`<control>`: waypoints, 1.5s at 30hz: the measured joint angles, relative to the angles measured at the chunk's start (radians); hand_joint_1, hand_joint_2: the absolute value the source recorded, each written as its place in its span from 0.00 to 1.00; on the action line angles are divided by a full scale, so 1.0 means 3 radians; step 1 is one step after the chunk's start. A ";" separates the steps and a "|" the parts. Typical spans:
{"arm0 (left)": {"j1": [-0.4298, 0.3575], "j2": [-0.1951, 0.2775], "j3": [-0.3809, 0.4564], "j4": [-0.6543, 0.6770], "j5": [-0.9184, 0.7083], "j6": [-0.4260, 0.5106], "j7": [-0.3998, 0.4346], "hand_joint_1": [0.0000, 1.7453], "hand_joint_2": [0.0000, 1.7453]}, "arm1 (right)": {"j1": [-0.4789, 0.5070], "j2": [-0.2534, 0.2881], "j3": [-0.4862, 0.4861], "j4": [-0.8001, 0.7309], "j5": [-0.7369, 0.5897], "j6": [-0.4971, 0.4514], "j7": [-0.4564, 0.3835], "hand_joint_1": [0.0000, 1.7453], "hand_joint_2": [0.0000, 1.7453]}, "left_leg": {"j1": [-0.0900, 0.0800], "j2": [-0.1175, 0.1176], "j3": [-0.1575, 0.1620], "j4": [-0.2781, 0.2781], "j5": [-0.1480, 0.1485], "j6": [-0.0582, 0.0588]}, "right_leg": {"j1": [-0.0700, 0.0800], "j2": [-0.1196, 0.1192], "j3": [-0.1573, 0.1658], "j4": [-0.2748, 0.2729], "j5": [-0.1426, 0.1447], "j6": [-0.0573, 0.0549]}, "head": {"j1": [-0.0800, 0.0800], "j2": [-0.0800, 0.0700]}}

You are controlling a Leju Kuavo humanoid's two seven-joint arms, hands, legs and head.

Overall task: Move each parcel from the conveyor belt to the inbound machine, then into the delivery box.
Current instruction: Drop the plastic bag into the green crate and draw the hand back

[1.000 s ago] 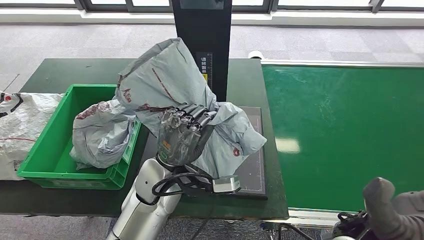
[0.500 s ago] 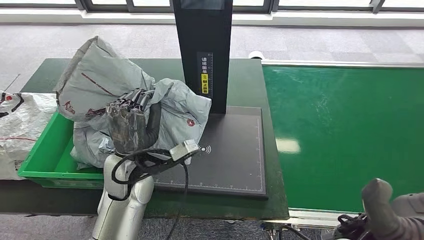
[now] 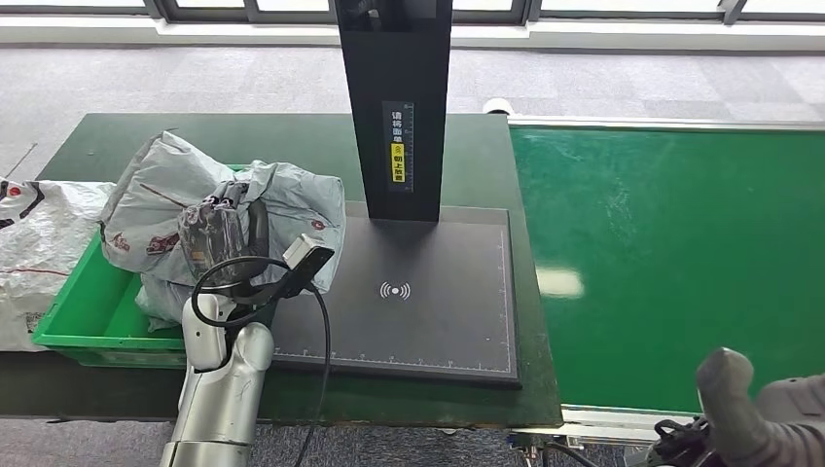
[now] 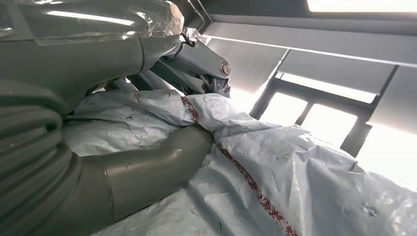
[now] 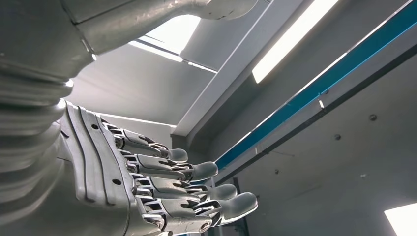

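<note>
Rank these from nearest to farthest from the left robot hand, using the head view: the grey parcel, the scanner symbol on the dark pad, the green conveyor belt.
1. Grey parcel: gripped by the left robot hand, over the green bin.
2. Scanner symbol: on the dark pad, to the hand's right.
3. Conveyor belt: far right, beyond the pad.

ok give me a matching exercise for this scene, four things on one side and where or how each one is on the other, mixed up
Things:
1. grey plastic parcel
2. green plastic delivery box
3. black scanner pad of the inbound machine
4. right hand

States:
A. bare, nothing on it
B. open, fingers apart, holding nothing
C. gripped by the left hand over the box
D. on the dark green table, a grey bag already inside

Pairs: 1-C, 2-D, 3-A, 4-B
</note>
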 joint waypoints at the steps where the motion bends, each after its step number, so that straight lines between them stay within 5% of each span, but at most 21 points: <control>1: -0.0032 0.0003 0.0051 0.0052 -0.0083 0.0000 0.0053 1.00 1.00 | 0.0001 0.0000 0.0000 0.0005 -0.0003 0.0000 0.0000 0.00 1.00 | 0.0000 0.0000 0.0000 0.0000 0.0000 0.0000 | 0.0000 0.0000 0.0000 0.0000 0.0000 0.0000 | 0.0000 0.0000; 13: -0.0409 0.0112 0.0501 0.0642 -0.0289 0.0002 0.0485 1.00 1.00 | 0.0039 0.0001 0.0000 0.0073 -0.0016 0.0000 0.0000 0.00 1.00 | 0.0001 -0.0003 0.0001 0.0000 0.0002 -0.0001 | 0.0002 0.0000 0.0001 0.0003 0.0001 -0.0001 | 0.0000 0.0000; 34: -0.0470 0.0196 0.0922 0.0698 -0.0183 0.0003 0.0390 1.00 1.00 | 0.0037 0.0005 0.0000 0.0177 -0.0040 0.0000 -0.0001 0.00 1.00 | 0.0001 -0.0005 0.0001 0.0000 0.0001 -0.0001 | 0.0002 -0.0002 0.0001 0.0003 0.0000 -0.0001 | -0.0001 0.0000; 45: -0.0468 0.0158 0.1457 0.0454 0.0092 0.0003 -0.0044 0.95 1.00 | 0.0029 0.0005 0.0018 0.0283 -0.0047 0.0000 -0.0001 0.00 1.00 | 0.0002 -0.0005 0.0000 0.0000 0.0001 -0.0002 | 0.0003 -0.0003 0.0000 0.0003 -0.0001 -0.0002 | -0.0001 0.0000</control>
